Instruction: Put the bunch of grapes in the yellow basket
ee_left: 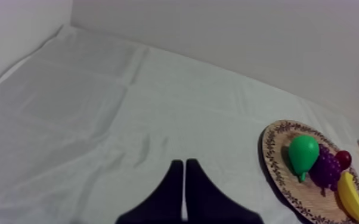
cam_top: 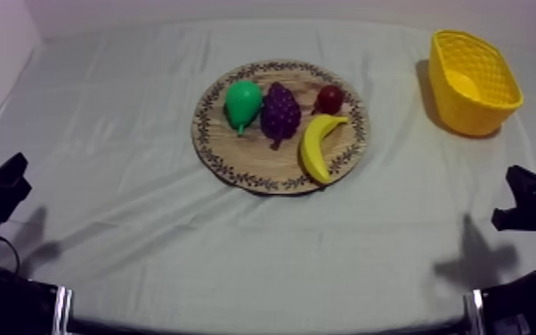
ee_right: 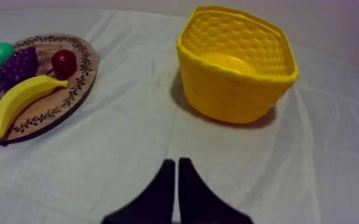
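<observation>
A purple bunch of grapes (cam_top: 280, 111) lies in the middle of the round wooden board (cam_top: 236, 165), between a green pear (cam_top: 242, 103) and a yellow banana (cam_top: 318, 145), with a small red fruit (cam_top: 329, 98) behind. The yellow basket (cam_top: 473, 82) stands at the far right. My left gripper (cam_top: 4, 183) rests low at the left edge, far from the board. My right gripper (cam_top: 530, 198) hovers at the right edge, in front of the basket. In the left wrist view the fingers (ee_left: 183, 173) lie together as a wedge over bare cloth; the grapes (ee_left: 328, 168) sit beyond. The right gripper (ee_right: 176, 170) is likewise shut on nothing, short of the basket (ee_right: 235, 89) and the grapes (ee_right: 18, 64).
The grey-white cloth (cam_top: 147, 232) covers the table with open room in front of the board and between board and basket. A pale wall runs behind the table's far edge.
</observation>
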